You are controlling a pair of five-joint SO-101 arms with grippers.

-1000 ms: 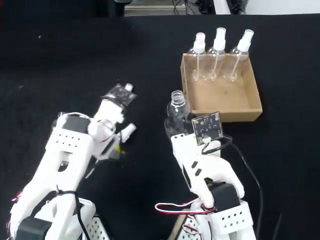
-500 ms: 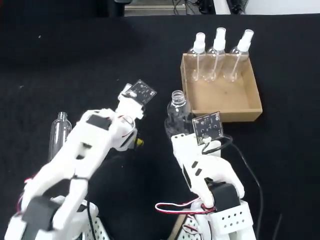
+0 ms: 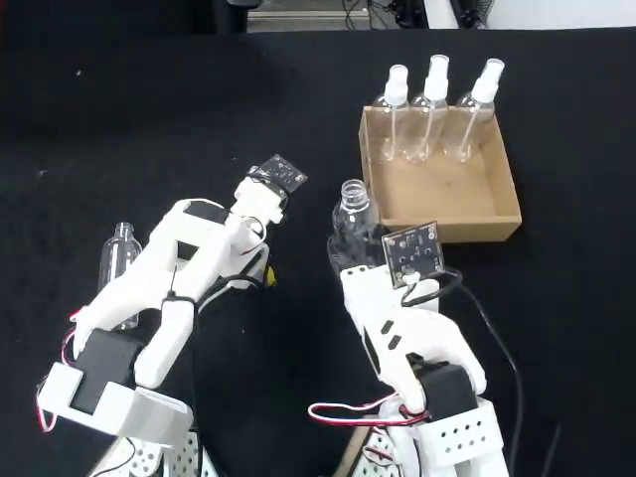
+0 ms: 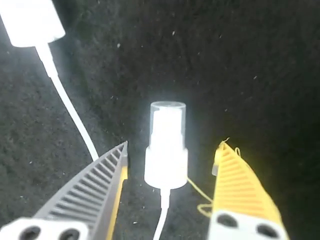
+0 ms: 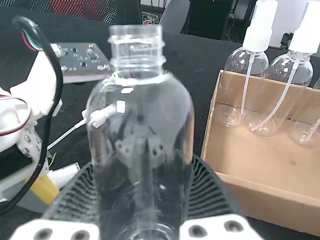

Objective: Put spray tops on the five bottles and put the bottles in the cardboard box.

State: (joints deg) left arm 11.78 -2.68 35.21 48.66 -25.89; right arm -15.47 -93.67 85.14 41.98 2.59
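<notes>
Your right gripper (image 5: 142, 212) is clenched on an uncapped clear bottle (image 5: 142, 135), holding it upright just outside the cardboard box (image 3: 442, 194), beside the corner nearest the two arms. Inside the box, three bottles with spray tops on stand in a row against the far wall: the first bottle (image 3: 396, 124) nearest your left arm's side, the middle bottle (image 3: 429, 114) next to it, and the third bottle (image 3: 475, 119) toward the opposite wall. Your left gripper (image 4: 172, 147) is released, its jaws spread on either side of a loose spray top (image 4: 166, 150) that lies on the black table (image 3: 149, 119), with a gap showing between the top and each jaw; this spot is out from the box on the open bottle's side, a little beyond that bottle. A second loose spray top (image 4: 32, 22) with its long dip tube lies on the cloth near the first. One more uncapped bottle, the spare bottle (image 3: 119, 263), lies on the table well apart from the box, on the far side of your left arm.
</notes>
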